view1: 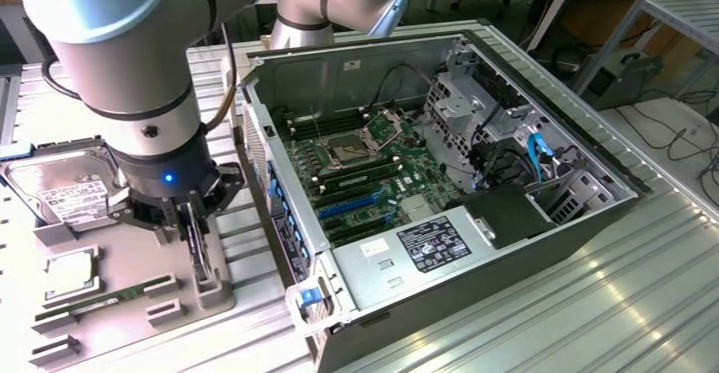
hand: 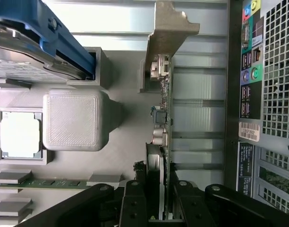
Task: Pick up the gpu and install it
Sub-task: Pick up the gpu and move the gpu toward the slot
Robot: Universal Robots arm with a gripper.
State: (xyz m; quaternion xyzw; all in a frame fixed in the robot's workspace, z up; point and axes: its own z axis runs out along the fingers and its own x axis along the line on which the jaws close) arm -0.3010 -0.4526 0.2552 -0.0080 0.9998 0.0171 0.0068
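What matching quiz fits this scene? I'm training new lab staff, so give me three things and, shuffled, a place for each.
Things:
1 gpu
2 motherboard
3 hard drive

Places:
A inside the open case
B upright between the fingers
C on edge on the grey tray, at the exterior view's left

Pairs: 1-B, 2-A, 3-C

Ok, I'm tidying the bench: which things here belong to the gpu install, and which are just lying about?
Job:
gpu
tool, closed on it
computer case, open
motherboard

Lying about:
hard drive
processor chip
memory stick
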